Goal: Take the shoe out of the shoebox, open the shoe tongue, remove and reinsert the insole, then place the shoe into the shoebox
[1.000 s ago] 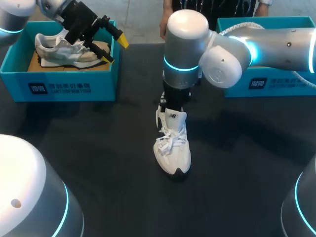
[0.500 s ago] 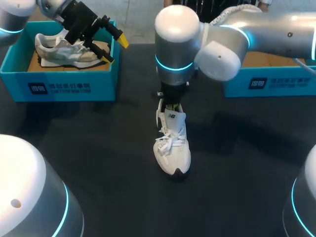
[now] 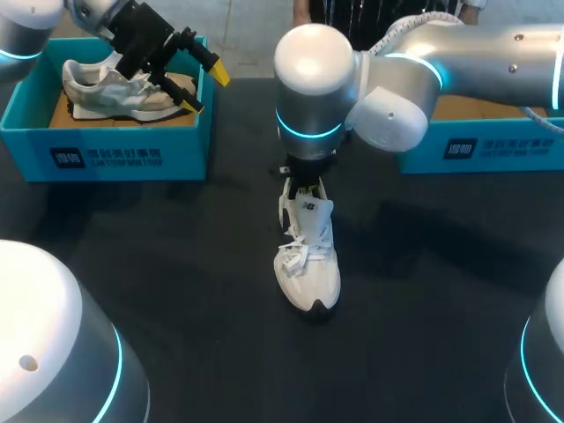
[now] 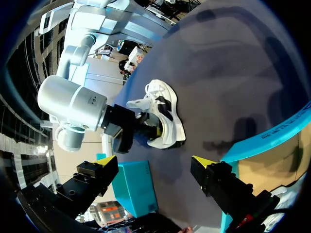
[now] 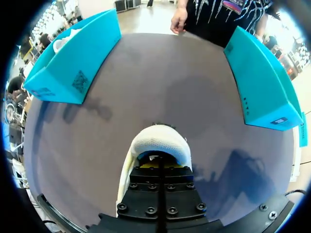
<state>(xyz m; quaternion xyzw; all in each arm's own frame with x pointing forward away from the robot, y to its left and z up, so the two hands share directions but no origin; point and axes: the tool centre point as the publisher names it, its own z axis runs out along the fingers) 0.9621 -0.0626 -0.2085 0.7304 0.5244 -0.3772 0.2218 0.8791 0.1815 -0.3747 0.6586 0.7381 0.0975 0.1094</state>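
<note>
The white lace-up shoe (image 3: 308,264) is set on the dark table (image 3: 176,264), in the middle, with its toe pointed at the robot. The right pincer (image 3: 304,187) is poked straight down into the heel hole, squeezed narrow. What is pinched cannot be told. The left pincer (image 3: 205,90) is held wide open, far off over the blue cardboard shoebox (image 3: 115,154).

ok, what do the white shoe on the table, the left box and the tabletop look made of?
The white shoe: likely mesh or synthetic fabric, matte, with woven laces and a darker, rubbery-looking toe edge. The left box: cardboard, it seems, printed teal outside and bare brown inside. The tabletop: dark, matte and smooth; material unclear.
</note>
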